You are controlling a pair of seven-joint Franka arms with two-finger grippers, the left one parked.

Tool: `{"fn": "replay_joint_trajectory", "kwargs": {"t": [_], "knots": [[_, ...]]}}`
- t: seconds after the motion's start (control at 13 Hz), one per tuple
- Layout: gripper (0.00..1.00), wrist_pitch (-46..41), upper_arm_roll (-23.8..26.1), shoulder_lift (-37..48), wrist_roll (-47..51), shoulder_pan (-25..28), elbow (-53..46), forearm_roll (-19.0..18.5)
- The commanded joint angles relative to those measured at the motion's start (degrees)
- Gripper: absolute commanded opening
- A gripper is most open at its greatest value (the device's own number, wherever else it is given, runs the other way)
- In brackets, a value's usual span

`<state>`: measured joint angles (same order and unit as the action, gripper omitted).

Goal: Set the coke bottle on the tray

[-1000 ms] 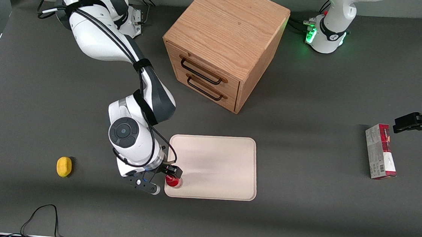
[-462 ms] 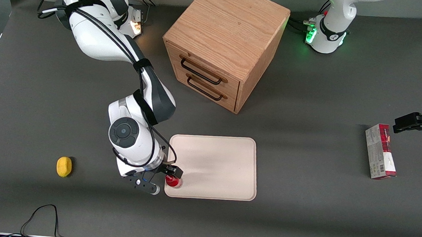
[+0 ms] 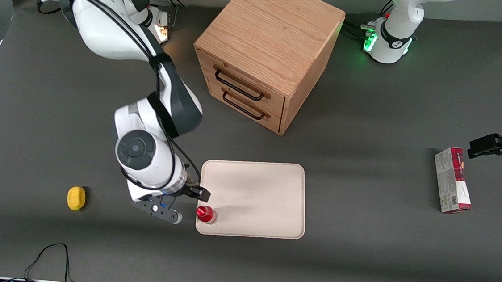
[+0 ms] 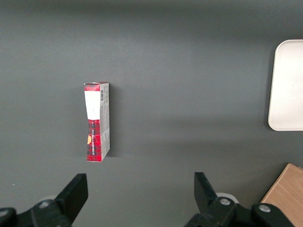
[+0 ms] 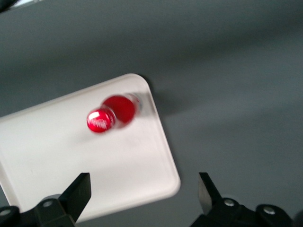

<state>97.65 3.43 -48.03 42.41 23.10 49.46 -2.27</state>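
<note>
**Bottle stands on tray, claw clear of it**

Front view: the claw (image 3: 187, 205) hangs above the surface just off the tray's (image 3: 273, 201) corner, with the coke bottle (image 3: 206, 214) close beside it but not touching. The bottle stands upright on the tray, right next to the rim at the corner nearest the claw. The right wrist view shows the two fingers (image 5: 75, 194) spread wide with nothing between them, looking down on the bottle's red cap (image 5: 100, 120).

The task looks essentially done; only a clean exit remains. The risk lies in how slim and tall the bottle is and how close it stands to the rim. A sideways sweep of the claw or wrist at low height could clip the cap and tip the bottle off the tray onto the surface. Rising straight up before travelling away seems the safer course. The lemon (image 3: 76, 198) lies well apart from the claw, away from the tray, and poses no hazard.
</note>
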Motion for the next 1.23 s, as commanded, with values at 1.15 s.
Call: {"fn": "replay_joint_trajectory", "kwargs": {"t": [1.15], "knots": [[1.0,-12.5,-7.7,52.9,-45.8,-14.1,50.0,4.5]]}}
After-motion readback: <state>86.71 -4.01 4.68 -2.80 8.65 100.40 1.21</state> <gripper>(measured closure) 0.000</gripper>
